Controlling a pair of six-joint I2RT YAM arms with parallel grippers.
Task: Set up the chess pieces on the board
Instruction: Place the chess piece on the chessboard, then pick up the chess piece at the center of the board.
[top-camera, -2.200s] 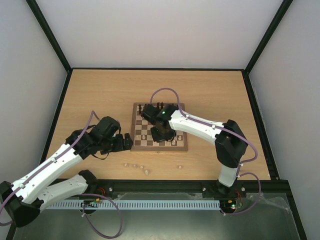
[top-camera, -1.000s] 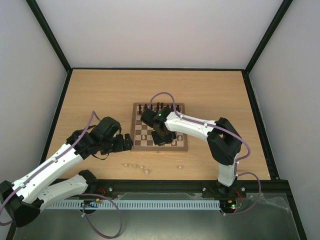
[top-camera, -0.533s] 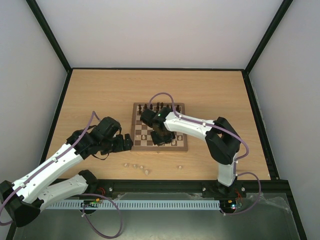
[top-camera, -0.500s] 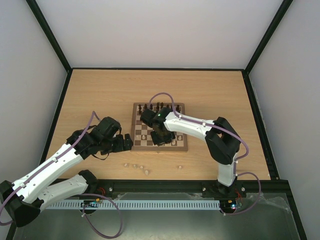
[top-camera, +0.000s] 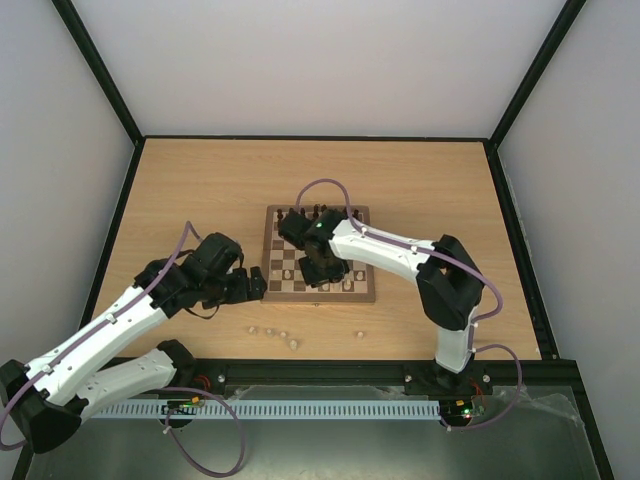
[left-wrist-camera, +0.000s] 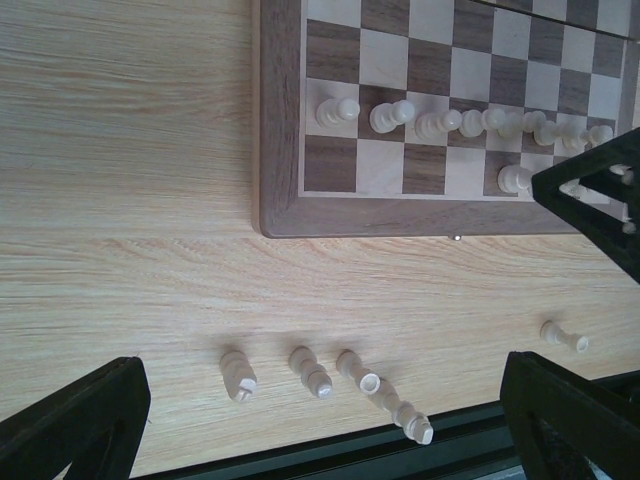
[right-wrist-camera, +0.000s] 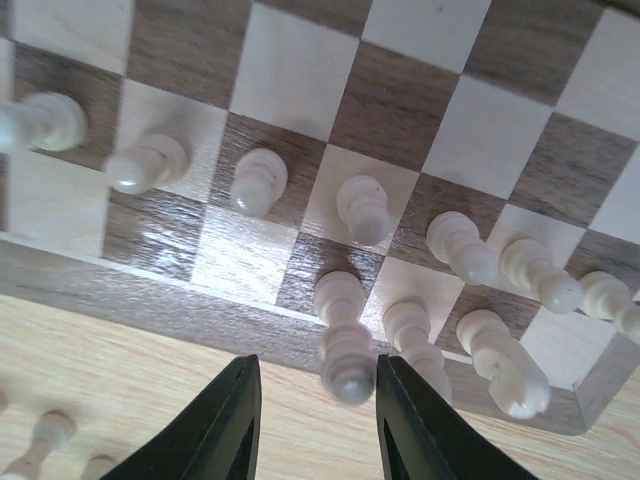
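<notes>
Right pincer (top-camera: 322, 270) over board (top-camera: 340, 297) (near rows); left pincer (top-camera: 256, 285) beside left edge; pale pieces (top-camera: 283, 333) off-board.

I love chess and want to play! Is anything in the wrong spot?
Yes. Five cream chess pieces are on the bare table, just off the board, instead of on its squares. Four sit close together, and one is apart from them.

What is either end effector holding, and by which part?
Nothing: the left end effector is empty; the right end effector loosely straddles a cream piece.
</notes>
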